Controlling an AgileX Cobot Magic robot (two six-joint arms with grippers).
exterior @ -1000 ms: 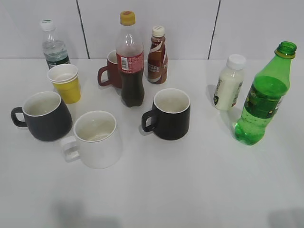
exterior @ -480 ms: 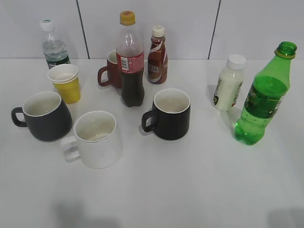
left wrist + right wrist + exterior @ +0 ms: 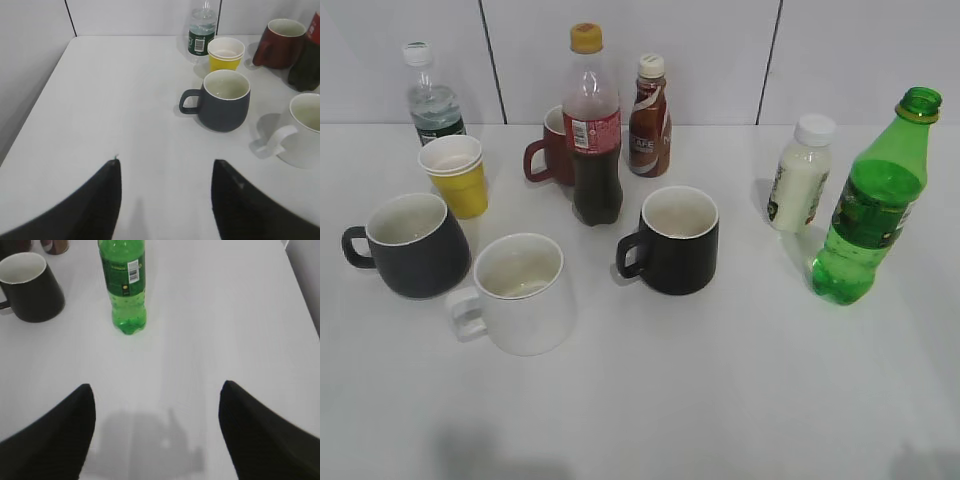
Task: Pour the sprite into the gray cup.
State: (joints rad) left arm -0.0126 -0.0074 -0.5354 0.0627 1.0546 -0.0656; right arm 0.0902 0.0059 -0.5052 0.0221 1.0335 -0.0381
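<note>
Exterior: slanted down from chest height across the tabletop (image 3: 720,400). Left wrist: above the left edge, sharing the gray cup (image 3: 224,100). Right wrist: high, sharing the sprite (image 3: 123,285).

Each end effector shows 2 black, smooth, curved fingers (image 3: 95,205) (image 3: 55,432) along the bottom of the frame.

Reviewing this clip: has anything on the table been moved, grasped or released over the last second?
Nothing visibly changed. The sprite stands upright and capped at the right, the gray cup sits at the left, both untouched. The left pincer and right pincer are open and hold nothing.
</note>
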